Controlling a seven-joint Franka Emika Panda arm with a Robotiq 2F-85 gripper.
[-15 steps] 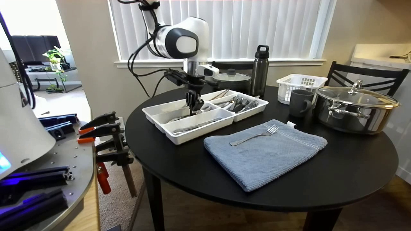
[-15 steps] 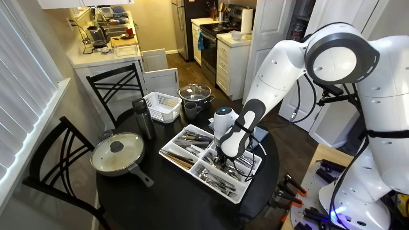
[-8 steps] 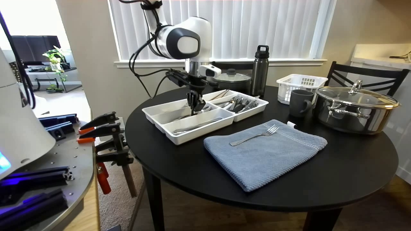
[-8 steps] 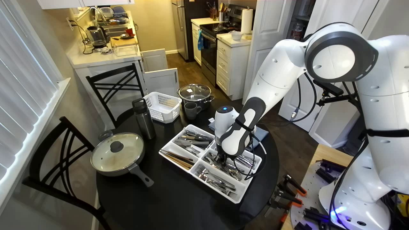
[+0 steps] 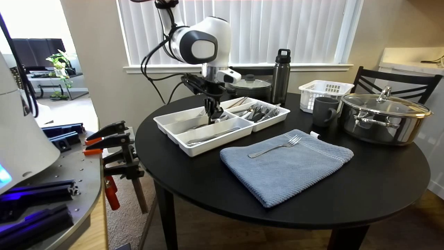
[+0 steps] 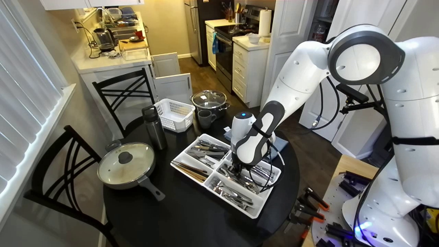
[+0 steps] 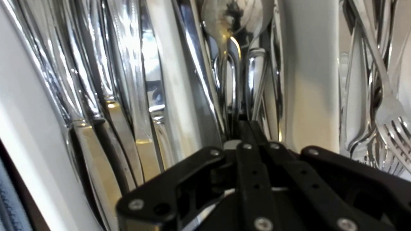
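Note:
My gripper (image 7: 248, 126) is shut, with its black fingertips together and nothing visible between them. It points down into the middle compartment of a white cutlery tray (image 5: 215, 144), among spoons (image 7: 221, 19). The fingertips lie close to the spoon handles; I cannot tell whether they touch. In the wrist view, knives (image 7: 106, 154) lie in the compartment to the left and forks (image 7: 393, 118) in the one to the right. The gripper also shows in both exterior views (image 5: 212, 116) (image 6: 236, 170), its tips partly hidden by the tray wall or arm.
A fork (image 5: 274, 148) lies on a folded blue towel (image 5: 288, 173) beside the tray. Around the black table stand a steel pot (image 5: 381, 121), a grey mug (image 5: 324, 111), a white basket (image 6: 175, 115), a bottle (image 6: 156, 128) and a lidded pan (image 6: 125, 164). Chopsticks (image 6: 190, 171) lie in the tray.
The gripper has shifted a little over the tray, toward the towel and pot side. It stays low in the same compartment. The tray, cutlery and towel have not visibly moved.

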